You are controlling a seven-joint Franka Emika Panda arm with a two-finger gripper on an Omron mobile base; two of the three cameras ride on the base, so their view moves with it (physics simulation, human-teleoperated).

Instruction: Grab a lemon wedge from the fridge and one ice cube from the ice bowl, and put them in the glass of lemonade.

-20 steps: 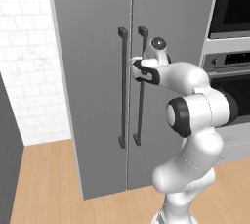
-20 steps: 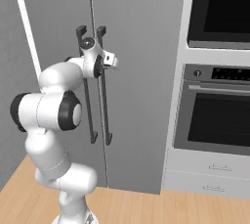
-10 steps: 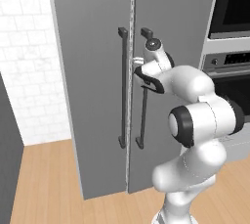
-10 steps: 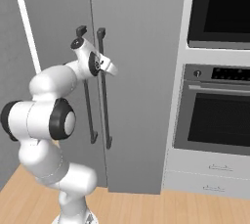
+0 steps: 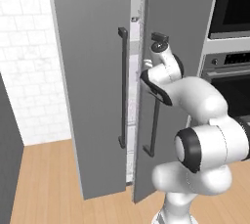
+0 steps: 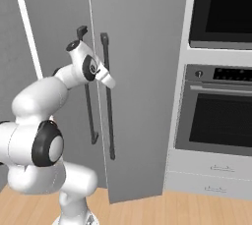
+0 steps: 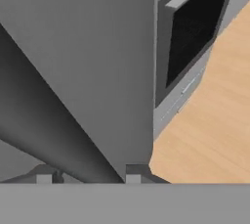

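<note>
Right fridge door ajar; gripper point(image 5: 146, 66) at right door's handle point(image 5: 155, 96).

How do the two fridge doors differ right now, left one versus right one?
The left fridge door is shut with its handle free, while the right fridge door is swung out, its edge nearer the base, with the arm in front of its handle. The gripper sits at the gap between them. Both are flat grey panels with dark vertical bar handles.
</note>
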